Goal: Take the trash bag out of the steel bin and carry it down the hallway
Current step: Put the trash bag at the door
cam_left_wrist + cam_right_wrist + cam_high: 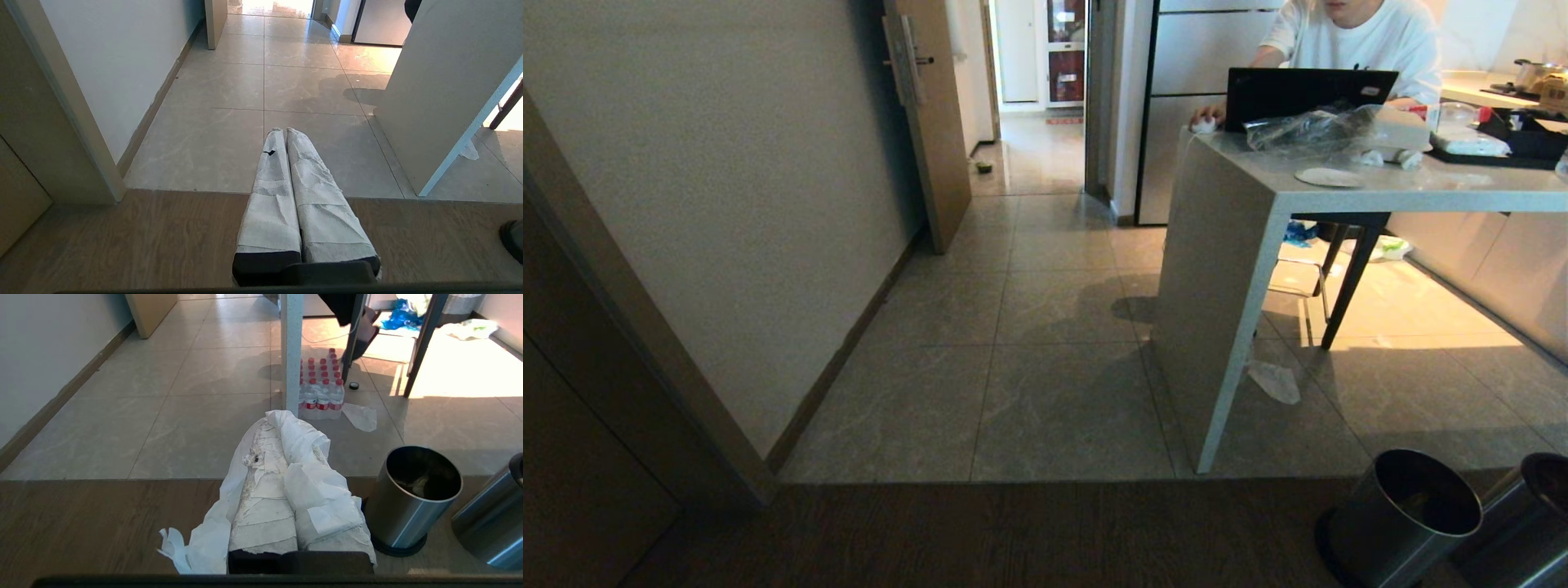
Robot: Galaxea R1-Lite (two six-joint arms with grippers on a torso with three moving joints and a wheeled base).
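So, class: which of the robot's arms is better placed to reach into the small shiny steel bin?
The right. In its wrist view the shut right gripper sits beside the small shiny steel bin; the left gripper faces only bare floor tiles.

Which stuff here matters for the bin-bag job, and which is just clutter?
Job:
small dark shiny steel bin with black rim
beige tiled hallway floor
paper-wrapped right gripper, jaws shut, near the bin

Clutter:
second steel cylinder
flat whitish plastic bag on floor
pack of red-capped water bottles
black laptop
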